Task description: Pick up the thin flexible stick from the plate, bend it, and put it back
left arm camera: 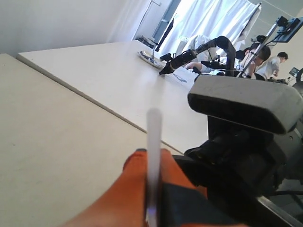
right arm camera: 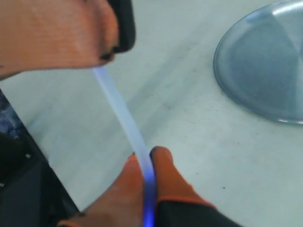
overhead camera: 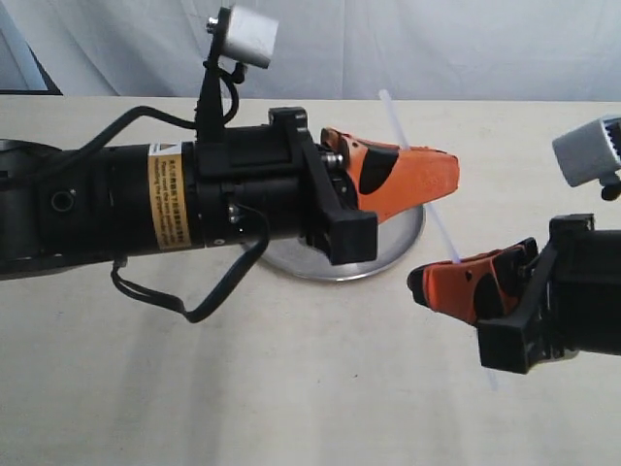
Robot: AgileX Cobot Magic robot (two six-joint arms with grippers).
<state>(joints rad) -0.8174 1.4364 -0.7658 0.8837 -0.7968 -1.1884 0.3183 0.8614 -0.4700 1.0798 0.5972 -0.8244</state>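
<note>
left claw (overhead camera: 439, 175): closed tight on stick (overhead camera: 441, 231)
right claw (overhead camera: 425, 282): closed tight on stick, further along
stick: nearly straight between claws, off plate (overhead camera: 390, 249)

Thin translucent stick (overhead camera: 440, 228) slants nearly straight, aloft beside the shiny round plate (overhead camera: 398, 243).
</note>
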